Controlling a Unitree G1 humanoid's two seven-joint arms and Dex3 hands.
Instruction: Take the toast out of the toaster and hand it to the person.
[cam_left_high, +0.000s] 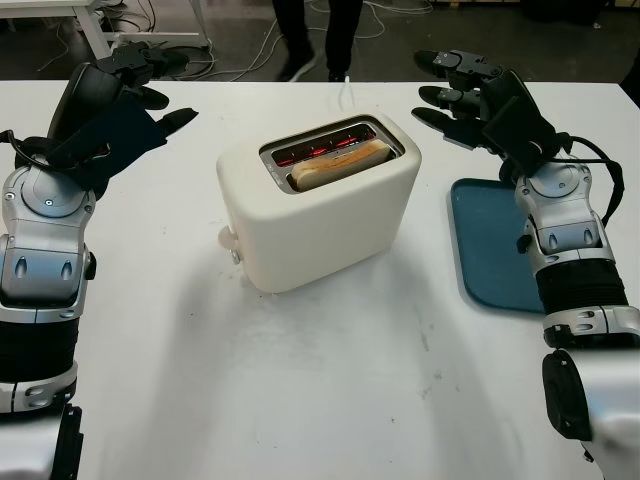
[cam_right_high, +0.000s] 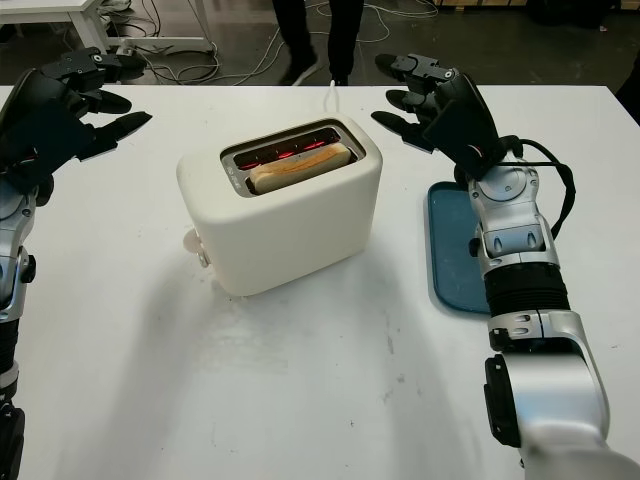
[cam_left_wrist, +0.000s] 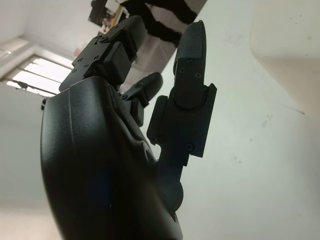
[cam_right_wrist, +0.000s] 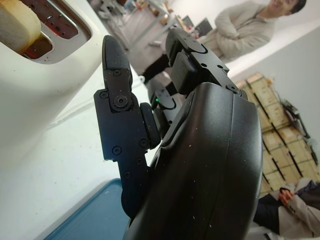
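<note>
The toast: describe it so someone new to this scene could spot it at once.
On the white table stands a cream toaster, between the raised, open left hand and right hand. The toast is the pale tan slice lying in the nearer slot; the slot behind it glows red.

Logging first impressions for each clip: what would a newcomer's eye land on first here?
The cream toaster at the middle of the white table, its slots glowing red with the toast sitting in the near slot. Then the two black robot hands raised on either side, left robot hand and right robot hand, both open. A blue tray lies under the right arm.
</note>
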